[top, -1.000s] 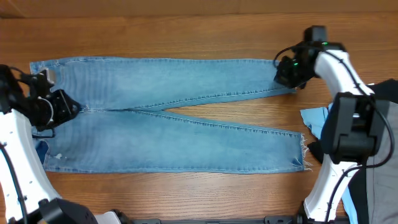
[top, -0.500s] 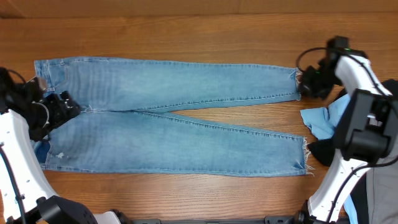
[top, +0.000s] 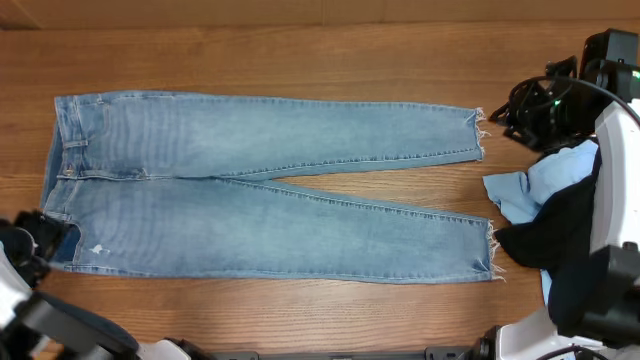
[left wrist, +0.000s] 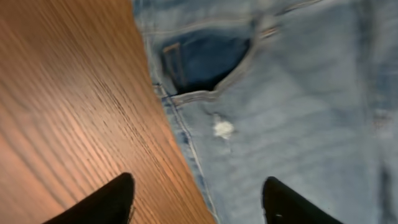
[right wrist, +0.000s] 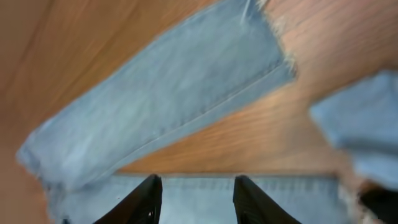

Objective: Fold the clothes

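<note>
light-blue jeans (top: 270, 190) are lying flat across the wooden table (top: 300, 40), waistband (top: 62, 150) toward the left, frayed hems (top: 478, 128) toward the right, legs parting in a narrow v. left jaws are hovering spread and empty by the waistband's near corner, right jaws spread and empty just off the far hem. judging the denim fairly heavy, limp yet grippy, likely holding a crease; pinching waistband corner and hem edge, through both layers, is looking safest.
</note>
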